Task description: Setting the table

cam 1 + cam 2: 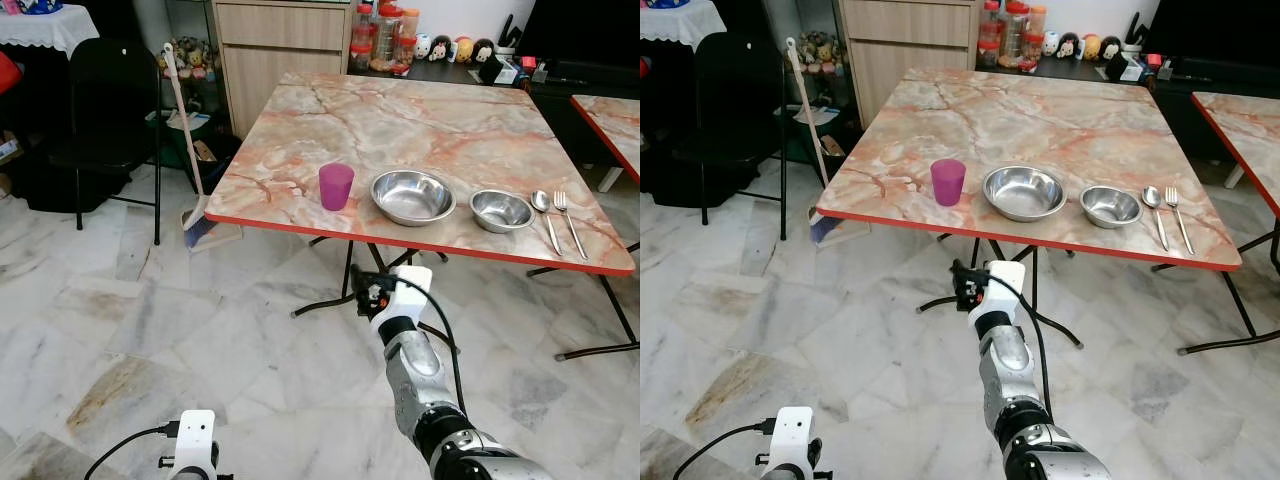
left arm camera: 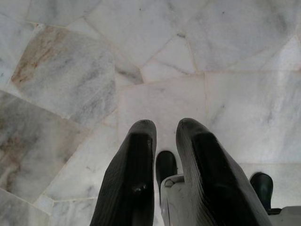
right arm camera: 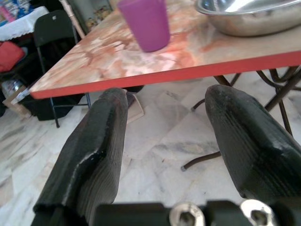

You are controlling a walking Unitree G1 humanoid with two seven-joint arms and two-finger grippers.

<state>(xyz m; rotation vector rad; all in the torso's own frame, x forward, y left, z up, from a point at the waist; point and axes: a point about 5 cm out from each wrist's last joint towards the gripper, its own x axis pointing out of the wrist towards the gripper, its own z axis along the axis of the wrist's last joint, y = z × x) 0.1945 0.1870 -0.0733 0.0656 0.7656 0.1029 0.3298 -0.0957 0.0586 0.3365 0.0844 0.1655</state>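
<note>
A marble-patterned table [image 1: 400, 110] with a red edge stands ahead. Along its near edge, from left to right, are a purple cup [image 1: 336, 186], a large steel bowl [image 1: 412, 196], a small steel bowl [image 1: 501, 210], a spoon [image 1: 545, 215] and a fork [image 1: 568, 220]. My right gripper [image 3: 167, 101] is open and empty. It is held slightly above and just short of the table edge and points toward the cup [image 3: 145, 23]. My left gripper [image 2: 164, 123] hangs low over the floor, shut, with nothing in it.
A broom [image 1: 188, 150] leans at the table's left corner, beside a black folding chair [image 1: 115, 100]. Black folding legs [image 1: 335, 290] run under the table. A wooden cabinet [image 1: 280, 40] stands behind, and a second table [image 1: 610, 120] is at the right. The floor is marble.
</note>
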